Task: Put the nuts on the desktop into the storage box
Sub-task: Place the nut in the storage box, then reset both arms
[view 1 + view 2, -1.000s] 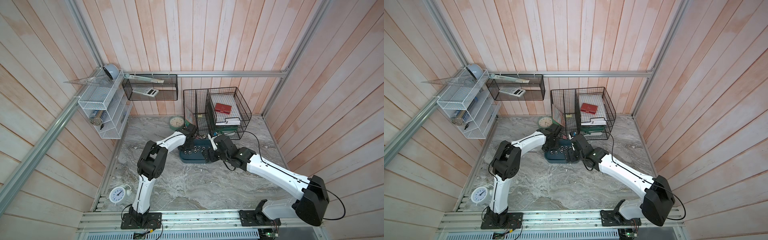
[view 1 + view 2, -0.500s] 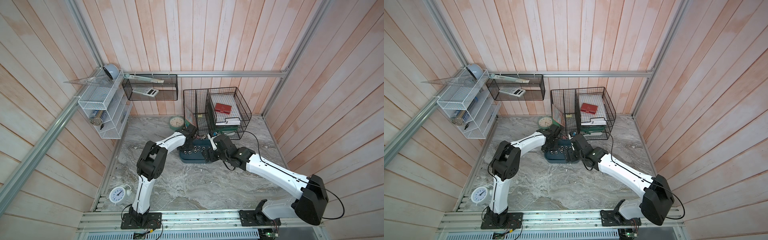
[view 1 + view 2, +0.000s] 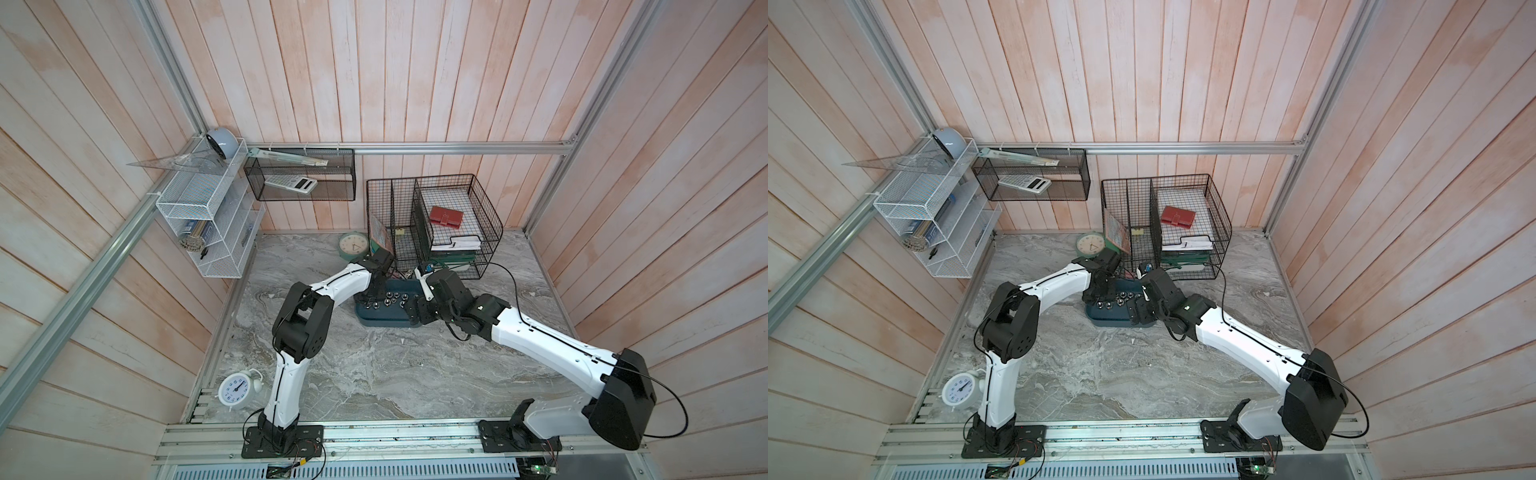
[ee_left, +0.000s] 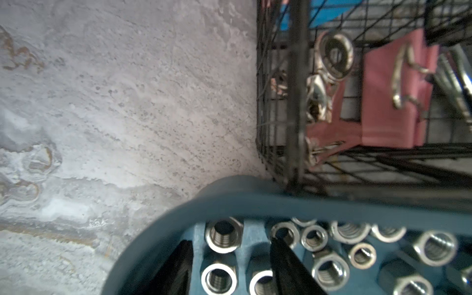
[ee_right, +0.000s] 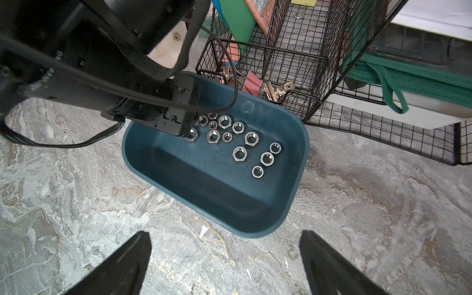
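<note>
Nuts (image 5: 239,154) lying in storage box (image 5: 204,199); left gripper (image 4: 229,245) parted over them, pinching nothing; right gripper (image 5: 224,233) spread wide over desktop (image 5: 76,204).

Just beyond the left fingers (image 4: 283,263) stands a black wire-mesh file organiser (image 3: 432,224), with a pink binder clip with metal handles (image 4: 388,102) and a brassy metal bulldog clip (image 5: 278,90) inside its nearest low compartment. A red wallet (image 3: 446,217) lies on its top tray. Farther past the fingers is a round green clock (image 3: 353,248), and a small white twin-bell alarm clock (image 3: 237,388) sits near the left arm's base.
</note>
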{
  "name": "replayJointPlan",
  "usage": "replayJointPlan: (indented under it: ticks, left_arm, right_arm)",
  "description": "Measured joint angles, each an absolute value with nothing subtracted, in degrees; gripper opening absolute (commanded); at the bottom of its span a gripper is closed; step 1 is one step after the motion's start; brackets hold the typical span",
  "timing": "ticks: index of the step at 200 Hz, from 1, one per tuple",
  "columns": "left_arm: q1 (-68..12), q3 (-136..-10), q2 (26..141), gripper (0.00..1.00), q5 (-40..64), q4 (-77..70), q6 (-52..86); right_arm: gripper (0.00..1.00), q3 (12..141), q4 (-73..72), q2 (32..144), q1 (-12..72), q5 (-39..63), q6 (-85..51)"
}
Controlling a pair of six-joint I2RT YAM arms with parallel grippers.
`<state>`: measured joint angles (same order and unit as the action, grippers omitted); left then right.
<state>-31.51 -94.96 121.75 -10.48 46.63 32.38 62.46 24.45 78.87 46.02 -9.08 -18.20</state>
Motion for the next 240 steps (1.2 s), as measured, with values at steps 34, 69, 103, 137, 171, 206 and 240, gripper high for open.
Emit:
replayJointPlan:
  ticks: [34,69,103,137,171,206,240]
  left_arm:
    - [-31.46,-95.7,118.34,0.62,-10.07,48.07,32.4]
    - [-31.4,-96.38,113.23,0.83,-9.37,48.47,32.16]
    - [-30.65,-96.36,107.63,1.0,-8.97,48.23,32.12]
    - [-28.29,-95.02,102.15,1.0,-8.82,47.11,31.9]
    - [-23.97,-89.91,95.79,1.0,-9.41,45.58,31.09]
    - [-18.59,-83.94,89.14,1.0,-11.35,44.16,30.63]
    - [-12.75,-79.2,84.23,1.0,-12.53,42.57,30.65]
  right_arm:
    - [0.98,63.07,24.43,79.18,45.95,-9.06,-17.96]
    - [0.98,63.09,24.38,79.31,45.21,-9.06,-17.96]
    - [0.98,63.09,23.79,79.31,44.1,-9.13,-18.0]
    - [0.98,63.09,22.94,79.31,43.09,-9.56,-17.98]
    - [0.98,63.05,21.74,79.29,41.17,-10.57,-17.98]
    - [0.98,61.84,19.64,78.72,38.17,-10.94,-17.98]
    - [0.98,60.29,18.09,77.56,35.77,-12.45,-17.98]
